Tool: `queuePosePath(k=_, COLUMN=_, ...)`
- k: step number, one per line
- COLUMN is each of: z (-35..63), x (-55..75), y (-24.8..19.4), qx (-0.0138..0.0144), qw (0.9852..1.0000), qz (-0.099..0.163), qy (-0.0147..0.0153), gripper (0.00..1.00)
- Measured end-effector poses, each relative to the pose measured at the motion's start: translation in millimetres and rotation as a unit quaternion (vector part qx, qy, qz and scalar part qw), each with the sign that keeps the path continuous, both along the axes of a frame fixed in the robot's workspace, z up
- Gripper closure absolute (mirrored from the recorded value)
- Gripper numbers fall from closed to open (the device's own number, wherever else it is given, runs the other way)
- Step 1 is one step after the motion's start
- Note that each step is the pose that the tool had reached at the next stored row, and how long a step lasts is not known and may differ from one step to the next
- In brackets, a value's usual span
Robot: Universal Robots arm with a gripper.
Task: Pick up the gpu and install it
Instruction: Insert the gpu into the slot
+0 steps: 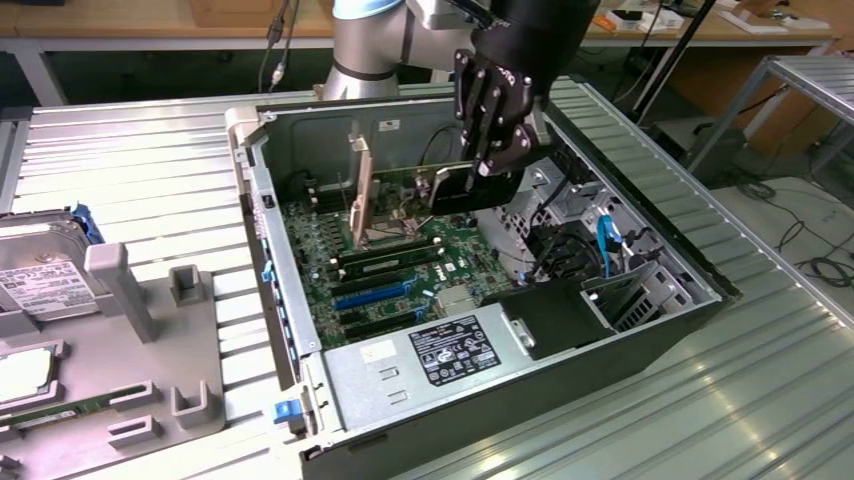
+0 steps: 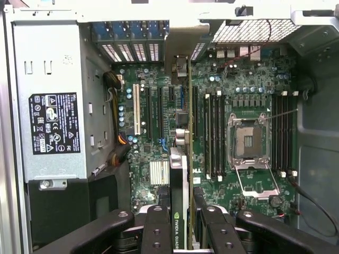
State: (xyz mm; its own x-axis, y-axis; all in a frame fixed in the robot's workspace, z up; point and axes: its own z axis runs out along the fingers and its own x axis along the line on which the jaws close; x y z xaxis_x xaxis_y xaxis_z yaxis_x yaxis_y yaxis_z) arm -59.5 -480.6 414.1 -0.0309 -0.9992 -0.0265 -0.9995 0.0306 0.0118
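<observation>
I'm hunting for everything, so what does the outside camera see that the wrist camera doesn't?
Exterior view: the robot arm, plus a hard drive and grey holder at the exterior view's left. Wrist view: the Nvidia lettering on the card's edge. Both: the gripper clamping the gpu over the motherboard, and the labelled power supply.

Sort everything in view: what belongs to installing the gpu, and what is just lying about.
Job in hand: gpu, clamped in the gripper over the motherboard; open computer case.
Lying about: hard drive, memory stick and the grey holder, outside the case on the exterior view's left.
</observation>
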Motion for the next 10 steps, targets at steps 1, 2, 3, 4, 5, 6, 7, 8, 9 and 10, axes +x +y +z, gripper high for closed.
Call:
queuePosePath(k=1, z=-0.6, x=-0.2, y=0.0, qx=0.0, qw=1.0, qz=0.0, qy=-0.0004, gripper=0.73)
queuePosePath(k=2, z=-1.4, x=-0.5, y=0.0, qx=0.0, qw=1.0, qz=0.0, qy=-0.0009, gripper=0.73)
queuePosePath(k=3, z=-2.0, x=-0.6, y=0.0, qx=0.0, qw=1.0, qz=0.0, qy=-0.0013, gripper=0.73)
queuePosePath(k=4, z=-2.6, x=-0.8, y=0.0, qx=0.0, qw=1.0, qz=0.0, qy=-0.0017, gripper=0.73)
queuePosePath(k=5, z=-3.1, x=-1.0, y=0.0, qx=0.0, qw=1.0, qz=0.0, qy=-0.002, gripper=0.73)
queuePosePath(k=6, z=-3.3, x=-1.1, y=0.0, qx=0.0, qw=1.0, qz=0.0, qy=-0.0021, gripper=0.73)
queuePosePath(k=7, z=-3.8, x=-1.2, y=0.0, qx=0.0, qw=1.0, qz=0.0, qy=-0.0024, gripper=0.73)
queuePosePath(k=8, z=-4.2, x=-1.4, y=0.0, qx=0.0, qw=1.0, qz=0.0, qy=-0.0027, gripper=0.73)
queuePosePath(k=9, z=-4.6, x=-1.6, y=0.0, qx=0.0, qw=1.0, qz=0.0, qy=-0.003, gripper=0.73)
queuePosePath(k=10, z=-5.0, x=-1.7, y=0.0, qx=0.0, qw=1.0, qz=0.0, qy=-0.0032, gripper=0.73)
